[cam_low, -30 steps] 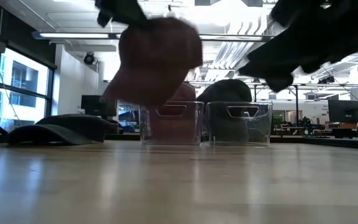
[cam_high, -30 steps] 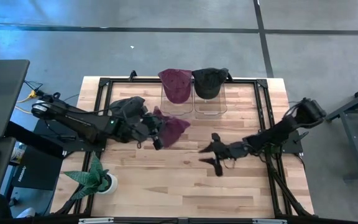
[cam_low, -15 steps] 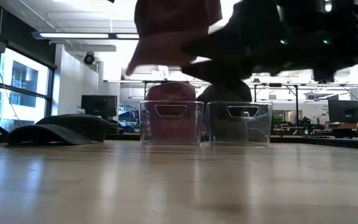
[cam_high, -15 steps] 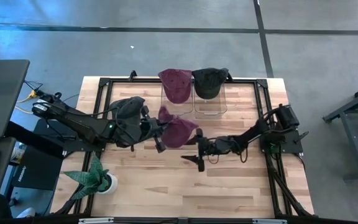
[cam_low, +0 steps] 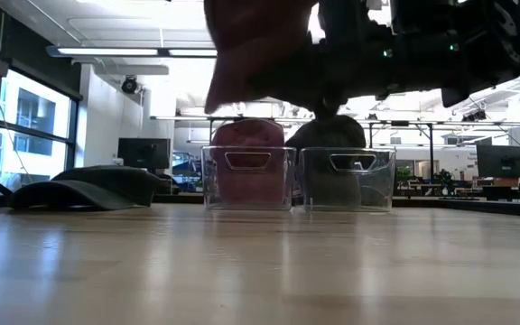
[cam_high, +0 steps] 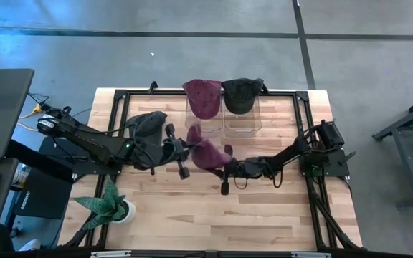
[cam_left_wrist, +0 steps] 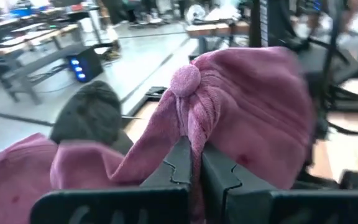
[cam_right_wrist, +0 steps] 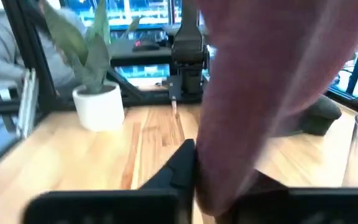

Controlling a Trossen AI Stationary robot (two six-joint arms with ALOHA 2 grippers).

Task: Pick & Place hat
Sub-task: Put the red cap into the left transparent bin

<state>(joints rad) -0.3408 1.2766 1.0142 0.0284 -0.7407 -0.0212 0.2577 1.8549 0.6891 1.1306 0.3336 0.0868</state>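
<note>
Maroon hat (cam_high: 208,153) is held above the table's middle — its crown fabric is pinched between the pressed-together fingers of the left gripper (cam_left_wrist: 194,163), as seen in the left wrist view, where the hat's top button sits just above the fingertips. The hat's other side is met by the right gripper (cam_high: 225,172), which is reached in from the table's 3 o'clock side; in the right wrist view the maroon cloth fills the space beside one dark finger (cam_right_wrist: 178,167), but whether that gripper is closed on the cloth cannot be told.

At the table's 12 o'clock edge two clear bins are set side by side. A second maroon hat (cam_high: 202,97) is held in the left bin (cam_low: 247,179), and a dark hat (cam_high: 241,94) in the right bin (cam_low: 348,180). Another dark cap (cam_high: 148,125) is lain on the wooden table (cam_high: 264,215) at about 10 o'clock — partly under the left arm. A potted plant (cam_high: 107,206) is stood at 8 o'clock.
</note>
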